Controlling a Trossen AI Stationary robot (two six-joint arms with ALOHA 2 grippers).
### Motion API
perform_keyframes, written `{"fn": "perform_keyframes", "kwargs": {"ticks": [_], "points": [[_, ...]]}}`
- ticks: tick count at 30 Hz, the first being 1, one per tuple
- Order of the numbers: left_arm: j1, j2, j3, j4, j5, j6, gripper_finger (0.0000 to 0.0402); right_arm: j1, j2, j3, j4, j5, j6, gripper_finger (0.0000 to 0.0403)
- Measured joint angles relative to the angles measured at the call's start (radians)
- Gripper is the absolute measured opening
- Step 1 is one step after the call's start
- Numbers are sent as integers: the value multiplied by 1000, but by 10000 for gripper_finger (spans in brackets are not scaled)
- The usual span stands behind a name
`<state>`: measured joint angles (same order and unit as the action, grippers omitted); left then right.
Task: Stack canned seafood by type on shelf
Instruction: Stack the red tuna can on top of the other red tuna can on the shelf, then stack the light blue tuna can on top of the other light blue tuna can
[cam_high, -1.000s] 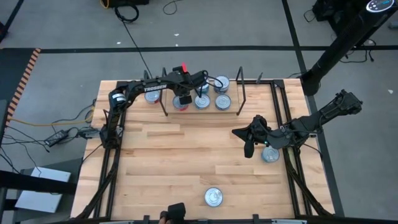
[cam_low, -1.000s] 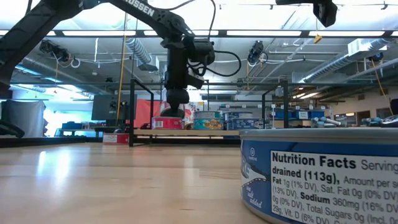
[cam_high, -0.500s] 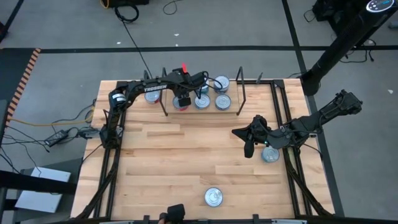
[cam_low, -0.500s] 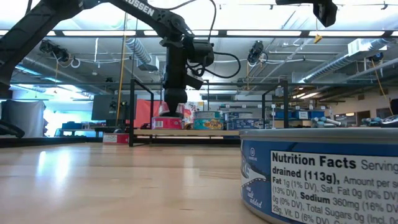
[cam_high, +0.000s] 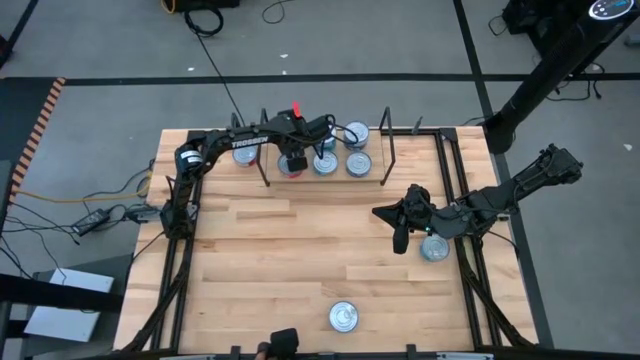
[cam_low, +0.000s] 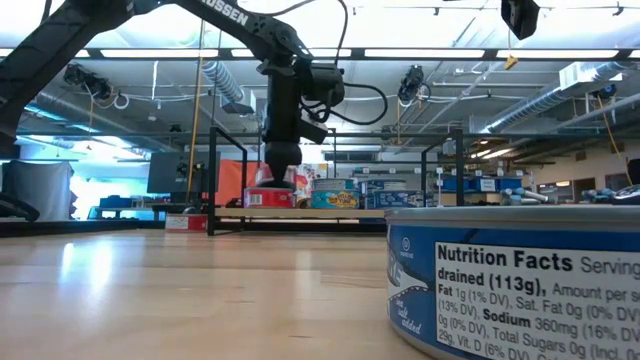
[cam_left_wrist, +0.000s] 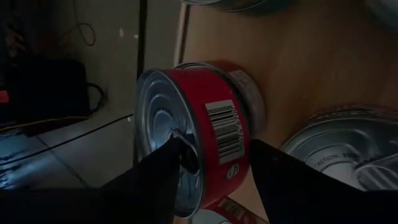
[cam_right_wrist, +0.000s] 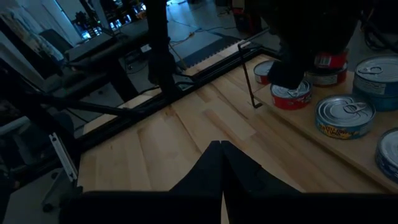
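The blue tin (cam_low: 520, 285) is cut off by the low view's edge; the red tin (cam_high: 291, 166) is partly hidden from above by the left hand (cam_high: 294, 160).

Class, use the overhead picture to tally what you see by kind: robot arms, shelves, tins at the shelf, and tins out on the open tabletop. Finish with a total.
Robot arms: 2 (left arm, right arm)
Shelf: 1
Tins at the shelf, showing from above: 5, not counting the red tin in the left gripper
Tins on the open tabletop: 3
Total: 11; stacks may hide more.
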<state>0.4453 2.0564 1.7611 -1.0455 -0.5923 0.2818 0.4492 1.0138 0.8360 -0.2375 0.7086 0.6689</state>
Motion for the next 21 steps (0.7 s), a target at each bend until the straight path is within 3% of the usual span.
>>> {"fn": "perform_keyframes", "kwargs": {"ticks": [6, 21], "points": [[0, 0, 0, 0, 42, 1, 194, 0, 0, 0, 0, 0, -11, 9], [0, 0, 0, -13, 20, 28, 194, 0, 0, 0, 7, -3, -15, 9]]}}
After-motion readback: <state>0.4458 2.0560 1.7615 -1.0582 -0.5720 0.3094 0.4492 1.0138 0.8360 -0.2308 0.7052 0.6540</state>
